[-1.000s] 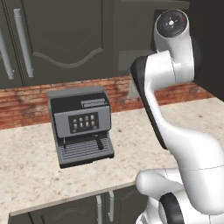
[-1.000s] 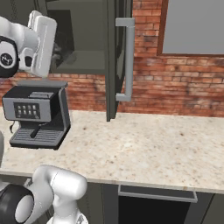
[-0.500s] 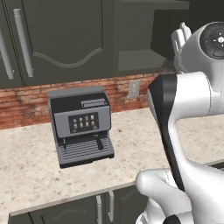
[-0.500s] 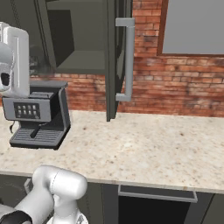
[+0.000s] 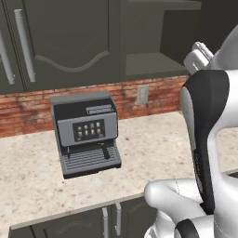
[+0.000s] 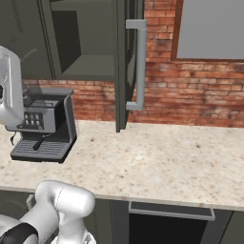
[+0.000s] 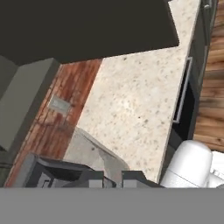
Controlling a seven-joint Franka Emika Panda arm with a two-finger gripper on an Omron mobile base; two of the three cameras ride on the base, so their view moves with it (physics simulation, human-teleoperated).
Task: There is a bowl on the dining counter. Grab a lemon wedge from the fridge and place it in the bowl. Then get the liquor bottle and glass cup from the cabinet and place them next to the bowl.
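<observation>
In the hand view my gripper (image 7: 111, 179) is shut on the glass cup (image 7: 89, 151), a greyish translucent shape rising just beyond the dark fingertips (image 7: 94, 177). Through it I see the wall counter (image 7: 131, 105) and the brick wall. In the left base view my white hand (image 5: 201, 56) is raised at the right, level with the open cabinet (image 5: 148, 42). That cabinet's shelf (image 6: 81, 71) looks bare. The bowl, the dining counter, the fridge, the lemon wedge and the liquor bottle are out of view.
A dark coffee machine (image 5: 86, 135) stands on the speckled counter (image 6: 157, 162) against the brick wall. The open cabinet door (image 6: 121, 66) with its bar handle (image 6: 138, 66) juts out over the counter. Shut dark cabinets (image 5: 56, 42) hang at the left.
My arm has swung back from the open cabinet, nearer the cameras and toward the right in the left base view. The gripper has stayed shut. The base has not moved.
</observation>
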